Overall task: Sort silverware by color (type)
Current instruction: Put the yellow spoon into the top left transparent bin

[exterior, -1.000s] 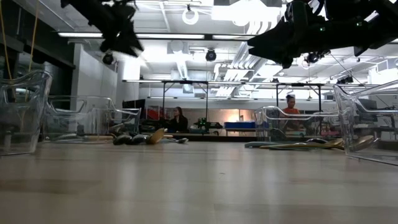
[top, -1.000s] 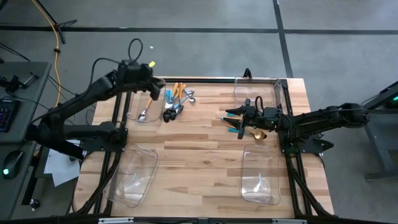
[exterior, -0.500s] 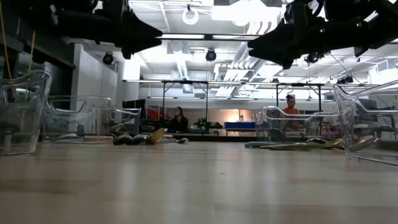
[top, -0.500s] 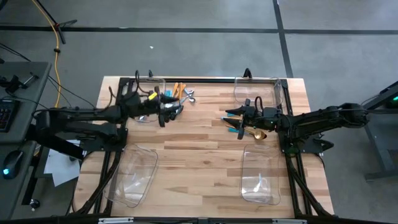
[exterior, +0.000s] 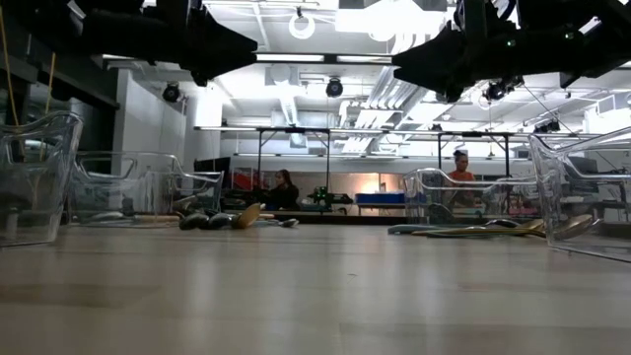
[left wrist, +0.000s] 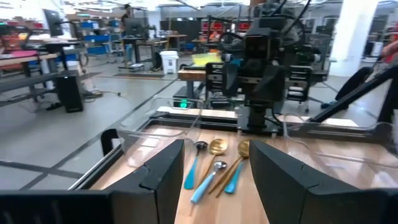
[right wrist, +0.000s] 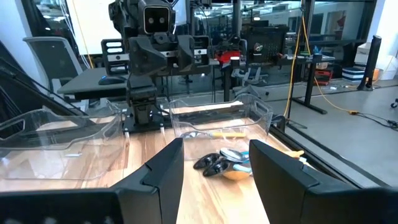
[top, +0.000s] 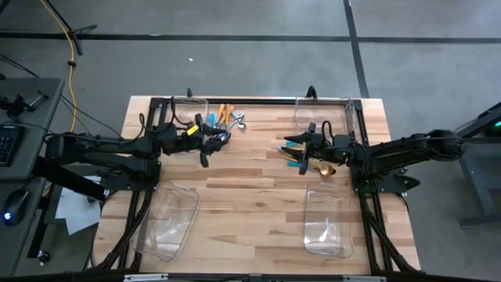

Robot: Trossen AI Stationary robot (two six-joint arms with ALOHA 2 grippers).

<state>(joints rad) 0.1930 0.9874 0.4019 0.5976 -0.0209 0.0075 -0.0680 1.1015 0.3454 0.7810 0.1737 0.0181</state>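
Note:
The silverware lies in two heaps on the wooden table. Orange-handled and teal-handled black pieces (top: 225, 124) lie at the far middle left, also in the right wrist view (right wrist: 222, 163). Blue-handled and gold spoons (top: 311, 162) lie to the right, also in the left wrist view (left wrist: 214, 165). My left gripper (top: 208, 143) hangs open above the table beside the left heap, pointing level toward the right. My right gripper (top: 300, 153) hangs open over the right heap's left end, pointing level toward the left. Neither holds anything.
Four clear plastic bins stand on the table: far left (top: 186, 106) partly under my left arm, far right (top: 325, 113), near left (top: 168, 219), and near right (top: 329, 221). Bare wood lies between the near bins. People sit in the room beyond.
My left gripper has swung from above the far left bin toward the table's near edge and the right, and tipped from pointing downward to level. Its fingers stay open. My right arm has kept still.

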